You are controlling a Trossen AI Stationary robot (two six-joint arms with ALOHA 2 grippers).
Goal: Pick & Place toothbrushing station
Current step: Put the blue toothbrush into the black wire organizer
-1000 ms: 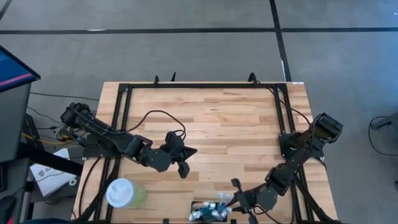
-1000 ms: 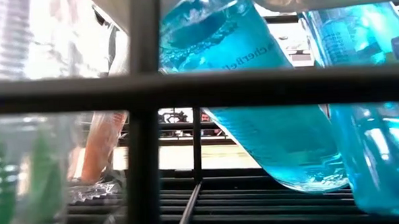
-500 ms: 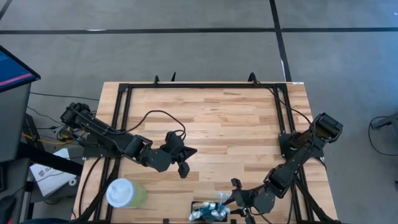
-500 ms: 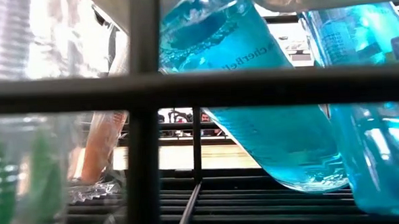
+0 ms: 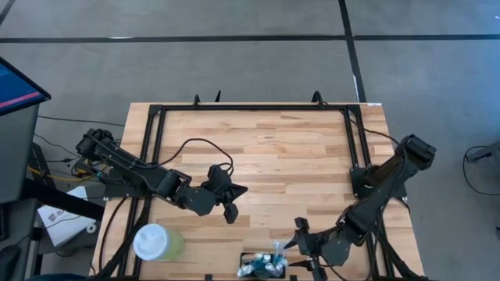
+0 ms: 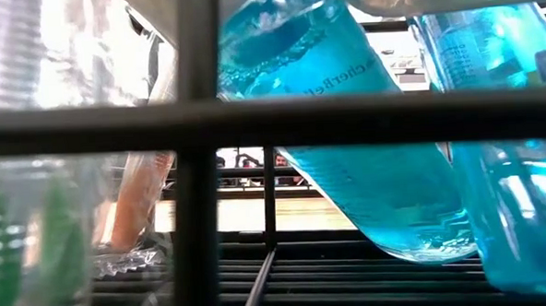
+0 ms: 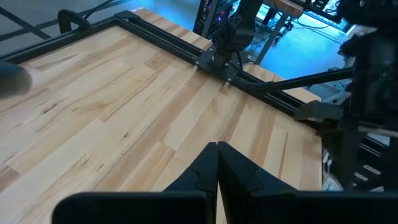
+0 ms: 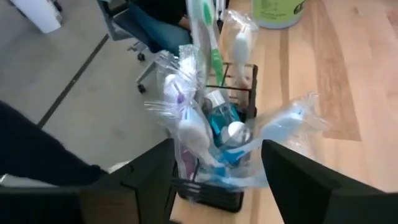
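Now the right tool (image 5: 301, 242) hangs low at the bench's (image 5: 266, 148) front edge, fingers apart, just beside the black holder (image 5: 264, 266) of wrapped toothbrushes (image 8: 186, 124) and teal tubes (image 8: 222, 116). A green cup (image 5: 156, 242) stands near the front left corner. Farther in, the left tool (image 5: 232, 199) hangs still above the wood, fingers together. Grey floor (image 5: 234, 55) lies beyond.

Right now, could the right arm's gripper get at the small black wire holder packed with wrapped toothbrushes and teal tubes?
Probably yes: the right gripper is open just beside the black wire holder, nothing between them; the right wrist view shows its fingers flanking it.
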